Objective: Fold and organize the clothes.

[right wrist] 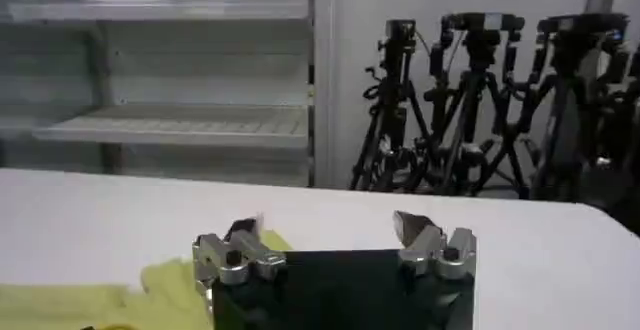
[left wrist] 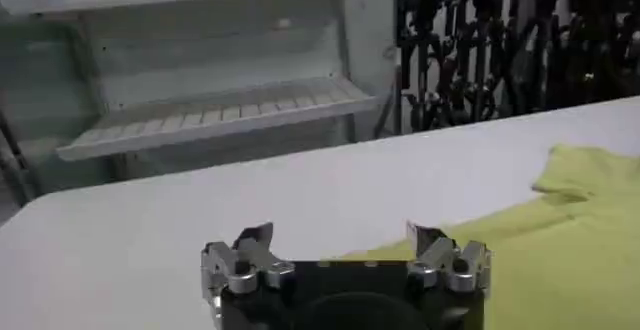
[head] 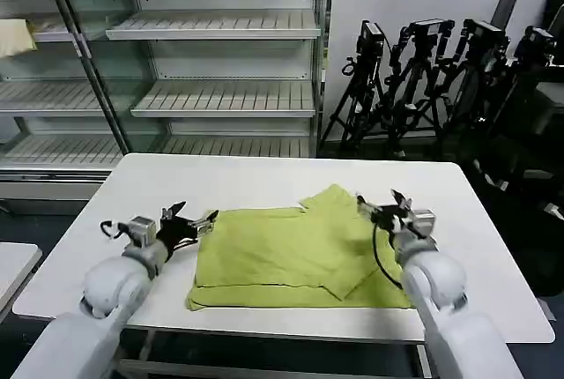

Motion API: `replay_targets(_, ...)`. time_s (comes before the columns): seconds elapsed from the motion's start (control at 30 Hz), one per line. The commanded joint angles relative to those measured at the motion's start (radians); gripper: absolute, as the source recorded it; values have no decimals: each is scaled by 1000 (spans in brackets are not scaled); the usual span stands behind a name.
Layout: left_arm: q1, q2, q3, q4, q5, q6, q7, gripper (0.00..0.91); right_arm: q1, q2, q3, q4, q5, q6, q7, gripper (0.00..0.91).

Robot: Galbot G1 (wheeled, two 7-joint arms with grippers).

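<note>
The T-shirt (head: 300,251) lies partly folded on the white table (head: 264,176), its near side close to the front edge. 1 sleeve (head: 333,198) sticks up toward the far side and a flap lies folded over on the right. It looks light, thin and limp, so it will likely sag and drag rather than hold shape; the grippy cotton should not slip. Edges, corners and the sleeve tip seem the best places to pinch, with both sides lifted together to keep a fold straight.

The left gripper (head: 196,223) hovers just beside the shirt's left edge, jaws spread, holding nothing. The right gripper (head: 383,206) sits over the right edge, also spread and empty.

The shelves (head: 220,97) behind the table are bare; no bin or basket is on the table.
</note>
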Motion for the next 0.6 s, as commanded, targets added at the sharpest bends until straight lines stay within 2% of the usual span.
replay_targets(0.03, -151, -5, 78, 200, -39, 8, 25, 907, 241, 95, -92, -338, -44, -7, -2, 907)
replay_targets(0.17, -145, -8, 78, 234, -44, 8, 80, 907, 255, 130, -103, -378, -108, -7, -30, 907)
replay_targets(0.23, -138, -10, 75, 236, -45, 9, 91, 907, 257, 146, -100, -403, -184, -7, -66, 907)
replay_targets(0.27, -132, -9, 71, 234, -45, 9, 105, 907, 255, 148, -96, -418, -188, -7, -75, 907)
replay_targets(0.6, -90, -5, 56, 196, -40, 8, 133, 907, 234, 155, -76, -420, -124, -8, -74, 907)
